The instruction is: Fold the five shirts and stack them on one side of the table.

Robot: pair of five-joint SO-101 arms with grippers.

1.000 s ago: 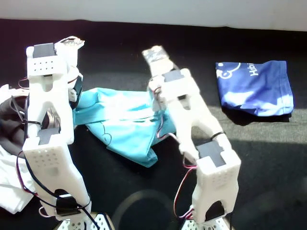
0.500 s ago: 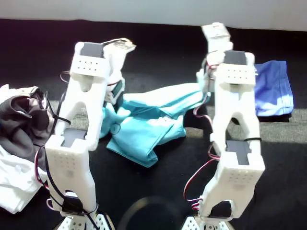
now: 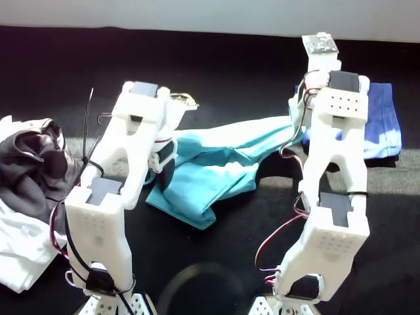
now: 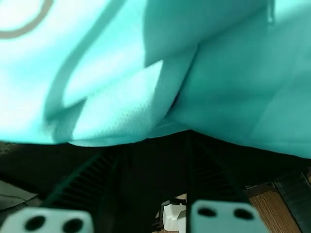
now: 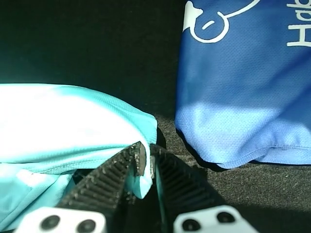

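Well, the thin, light teal cloth shirt (image 3: 216, 164) lies rumpled on the black table (image 3: 216, 65) between the two arms, one end near the folded dark blue shirt (image 5: 243, 82). The right gripper (image 5: 146, 160) pinches that end's edge tight. The left gripper (image 4: 150, 155) sits at the other end; it is part open and does not grip yet. The shirt looks soft, light and floppy, so edges or corners are best to hold.

free: far table (image 3: 223, 65) strip | blocked: teal shirt (image 3: 216, 164) centre; clothes pile (image 3: 33, 170) left; blue shirt (image 3: 386, 125) right
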